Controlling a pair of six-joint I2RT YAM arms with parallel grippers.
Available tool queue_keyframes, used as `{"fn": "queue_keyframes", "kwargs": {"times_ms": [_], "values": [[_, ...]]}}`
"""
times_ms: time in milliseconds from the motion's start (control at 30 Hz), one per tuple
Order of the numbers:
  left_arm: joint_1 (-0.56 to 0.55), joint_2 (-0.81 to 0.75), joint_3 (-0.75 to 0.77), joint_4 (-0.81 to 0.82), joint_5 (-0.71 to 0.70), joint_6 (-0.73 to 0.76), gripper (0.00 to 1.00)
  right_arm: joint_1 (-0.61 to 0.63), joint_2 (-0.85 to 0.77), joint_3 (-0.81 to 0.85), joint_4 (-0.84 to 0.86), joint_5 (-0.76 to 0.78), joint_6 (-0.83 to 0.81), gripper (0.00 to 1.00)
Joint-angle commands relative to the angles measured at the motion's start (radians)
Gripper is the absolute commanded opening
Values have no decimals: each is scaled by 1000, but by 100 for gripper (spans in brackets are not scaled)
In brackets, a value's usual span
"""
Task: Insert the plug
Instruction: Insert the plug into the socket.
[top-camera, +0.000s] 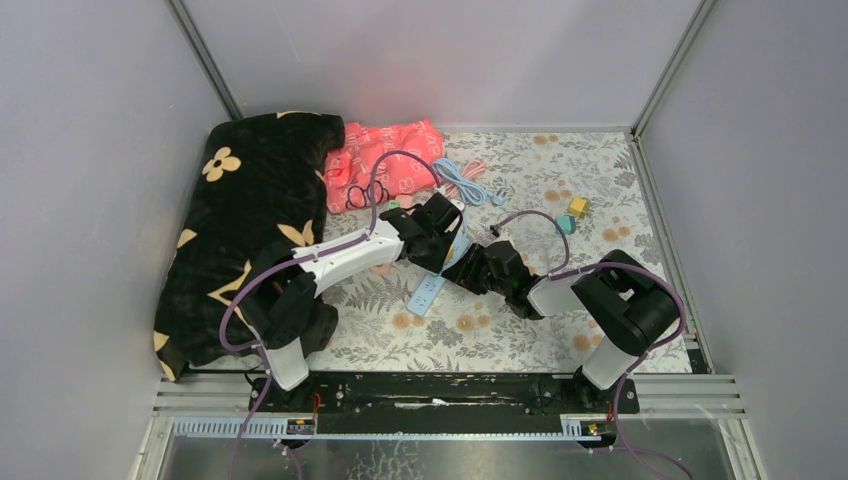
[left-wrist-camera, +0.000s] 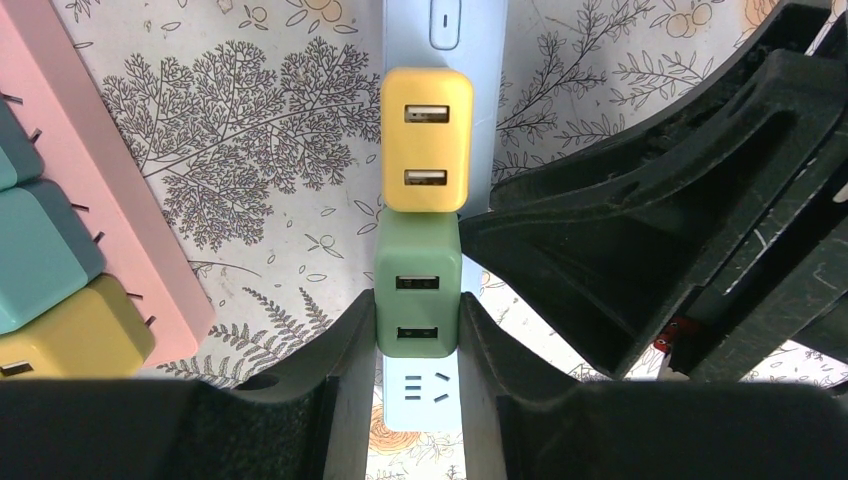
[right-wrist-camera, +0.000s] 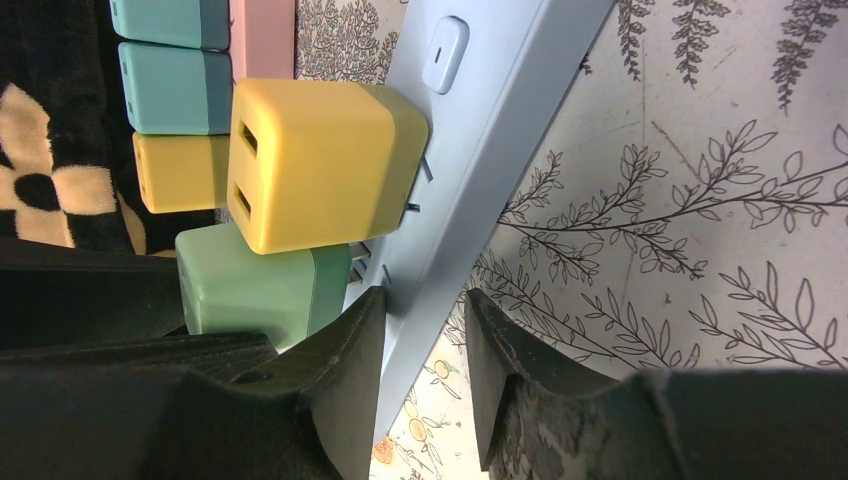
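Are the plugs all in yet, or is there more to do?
Nearly there. Done: the yellow plug sits in the blue power strip, though a bit of its prongs shows. In hand: the left gripper squeezes the green plug right beside it, prongs not fully in, while the right gripper clamps the strip's edge. Left: push the green plug down flat, then let go.

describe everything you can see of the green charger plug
The green plug is a matte plastic cube with rounded corners and two USB ports on its face. It stands on the pale blue power strip, against the yellow plug, its prongs partly exposed. The left tool is shut on its sides.
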Motion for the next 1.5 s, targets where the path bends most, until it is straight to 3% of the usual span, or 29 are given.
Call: {"fn": "queue_keyframes", "kwargs": {"times_ms": [0, 1033, 1467], "values": [[-18, 30, 20, -19, 28, 4, 0, -4, 22, -3, -29, -12, -7, 41], [-29, 101, -27, 14, 30, -1, 0, -6, 2, -21, -53, 31, -18, 41], [-29, 124, -52, 22, 10, -7, 0, -12, 0, -52, -28, 33, 18, 30]]}}
